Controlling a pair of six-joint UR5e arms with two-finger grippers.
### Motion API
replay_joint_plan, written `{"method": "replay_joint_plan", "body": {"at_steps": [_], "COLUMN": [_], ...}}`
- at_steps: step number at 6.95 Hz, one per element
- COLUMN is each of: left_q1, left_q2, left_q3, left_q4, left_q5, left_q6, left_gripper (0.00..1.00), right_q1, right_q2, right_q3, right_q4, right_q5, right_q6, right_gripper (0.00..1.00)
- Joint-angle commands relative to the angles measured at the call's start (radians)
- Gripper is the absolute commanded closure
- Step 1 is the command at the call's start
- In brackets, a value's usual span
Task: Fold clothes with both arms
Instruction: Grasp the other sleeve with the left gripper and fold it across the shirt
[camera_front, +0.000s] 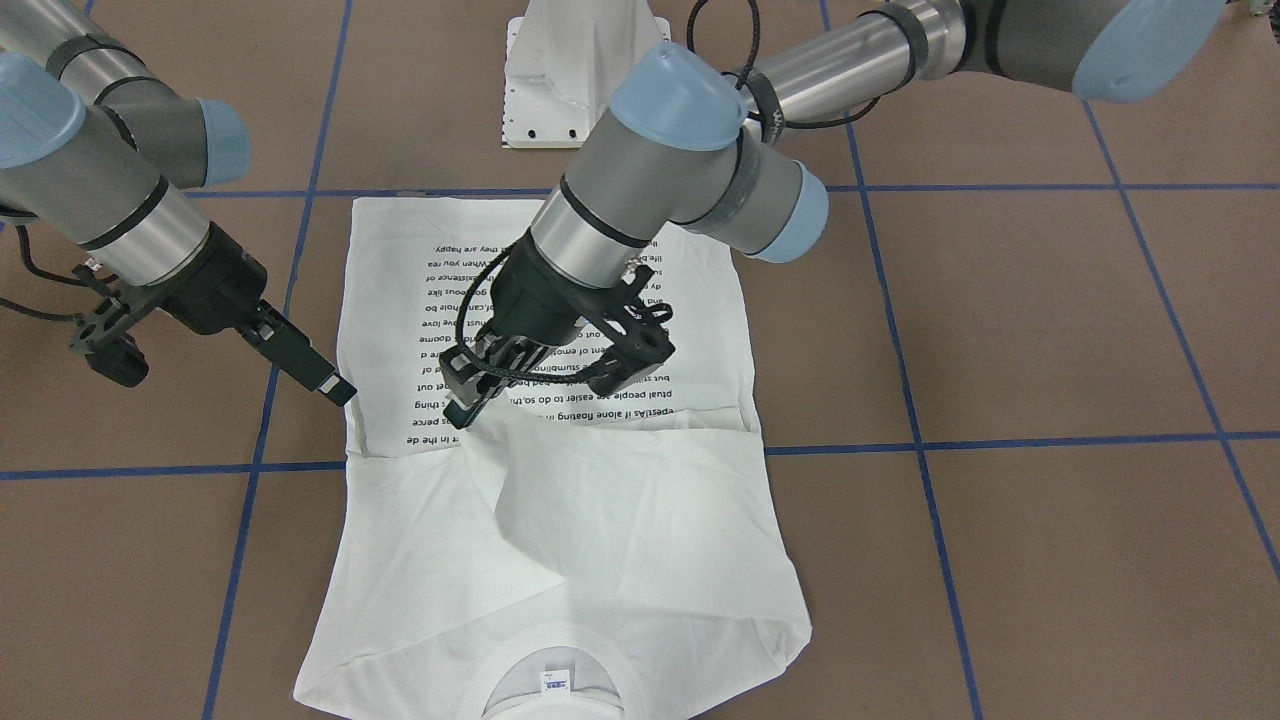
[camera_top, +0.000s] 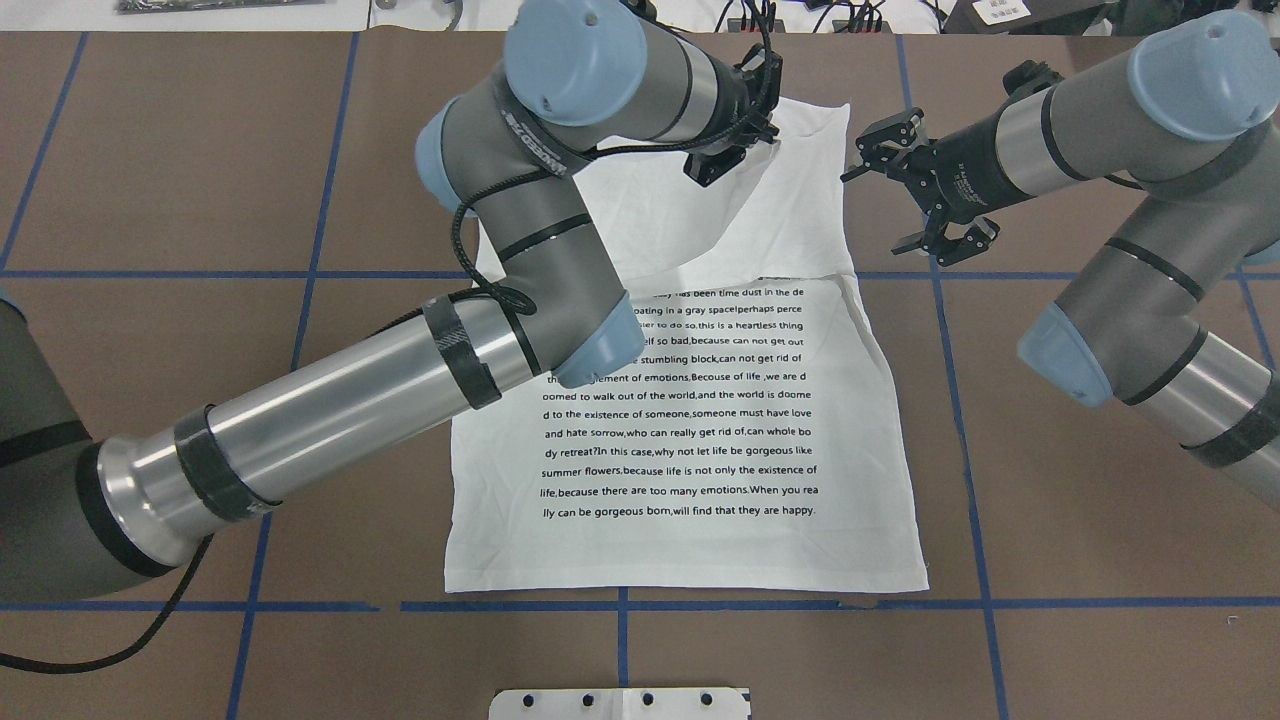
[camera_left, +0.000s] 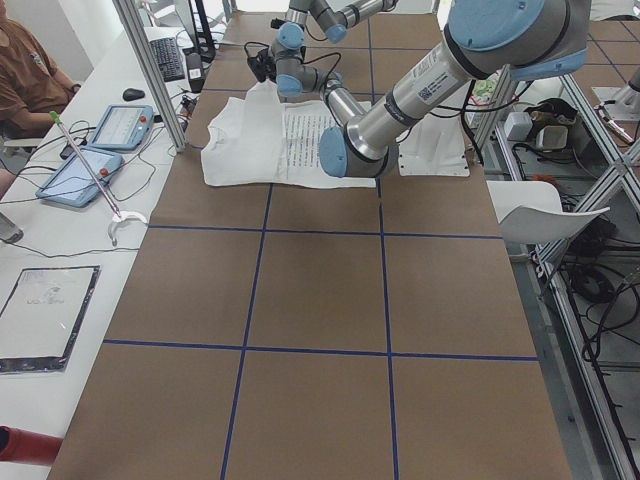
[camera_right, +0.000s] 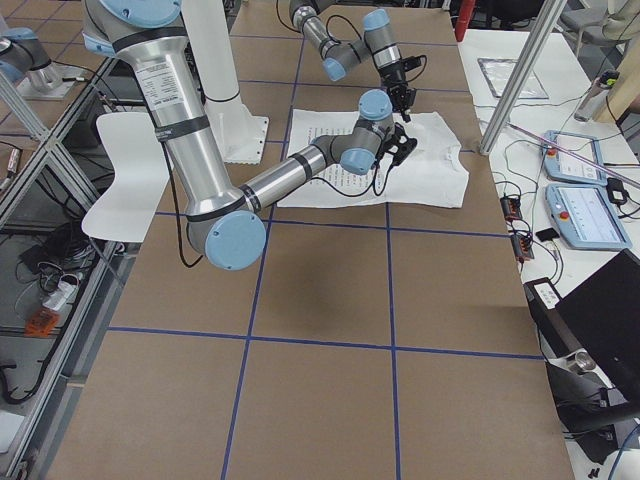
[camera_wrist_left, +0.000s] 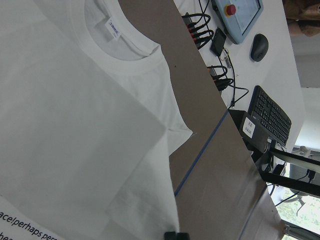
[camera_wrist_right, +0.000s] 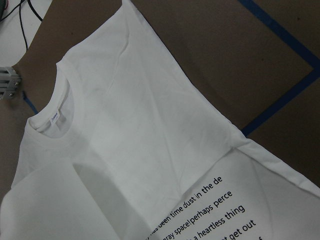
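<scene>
Shirt (camera_front: 560, 560) spread on the table (camera_front: 1050, 330), print facing up, hem toward the robot's edge and collar toward the operators' edge. Plain white across the chest half, apparently because the sleeves are already turned in there. Judged to be mid-fold, with the lengthwise fold not yet made.

Left arm (camera_front: 640, 190) reaching out over the printed block, bent steeply down so as to get at cloth near the middle. Right arm (camera_front: 120, 210) coming in low from the other side, angled toward the shirt's side edge.

Left gripper (camera_front: 465, 408) seemingly pinched tight on a raised fold (camera_front: 520, 470) of the shirt, with a ridge of cloth pulled up to it. Right gripper (camera_front: 335, 388) with its jaws open, the tip just beside the side edge; no cloth is caught. Probably placed there to take the matching edge.

Collar (camera_front: 620, 665) lying flat, label (camera_front: 553, 682) showing inside it.
</scene>
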Motion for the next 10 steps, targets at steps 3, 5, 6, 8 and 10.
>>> {"method": "replay_joint_plan", "body": {"at_steps": [3, 5, 6, 8, 10], "left_q1": [0.078, 0.097, 0.126, 0.183, 0.202], "left_q2": [-0.033, -0.032, -0.032, -0.038, -0.078], "left_q3": [0.052, 0.054, 0.055, 0.066, 0.179], "left_q4": [-0.008, -0.008, -0.008, -0.022, -0.121], "left_q5": [0.075, 0.075, 0.086, 0.161, 0.221], "left_q6": [0.005, 0.007, 0.008, 0.007, 0.007], "left_gripper": [1.0, 1.0, 1.0, 1.0, 1.0], "right_q1": [0.082, 0.117, 0.133, 0.142, 0.144], "right_q2": [-0.09, -0.118, -0.136, -0.176, -0.178], "right_q3": [0.039, 0.042, 0.042, 0.033, 0.027], "right_q4": [0.0, 0.0, 0.0, 0.0, -0.001], "right_q5": [0.103, 0.137, 0.148, 0.148, 0.144], "right_q6": [-0.09, -0.097, -0.118, -0.19, -0.195], "right_gripper": [0.0, 0.0, 0.0, 0.0, 0.0]}}
